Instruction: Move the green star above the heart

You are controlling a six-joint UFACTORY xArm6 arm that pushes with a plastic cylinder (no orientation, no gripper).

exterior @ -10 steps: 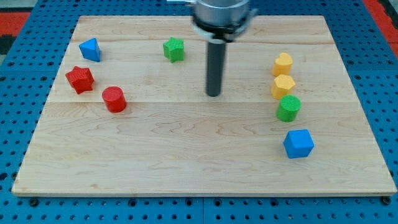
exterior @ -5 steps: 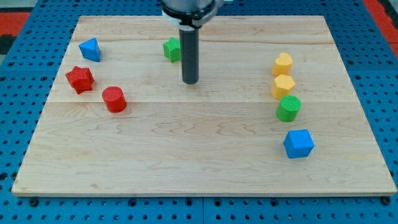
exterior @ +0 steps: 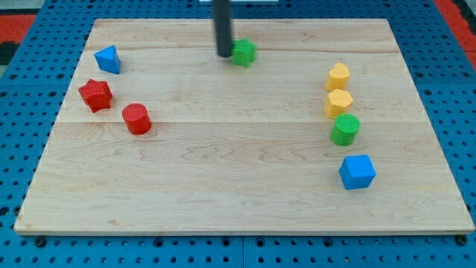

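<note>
The green star (exterior: 243, 53) lies near the board's top middle. My tip (exterior: 224, 53) touches its left side. The yellow heart (exterior: 338, 76) sits at the view's right, well to the right of the star and a little lower. The rod rises straight up out of the view's top.
Below the heart stand a yellow hexagon (exterior: 338, 103), a green cylinder (exterior: 345, 129) and a blue cube (exterior: 357, 171). At the view's left are a blue pyramid-like block (exterior: 108, 59), a red star (exterior: 96, 94) and a red cylinder (exterior: 137, 119). The wooden board (exterior: 238, 193) lies on blue pegboard.
My tip has moved toward the board's far side, to the star's left side. The green star has slid to the right, from about x 280 to x 327.
</note>
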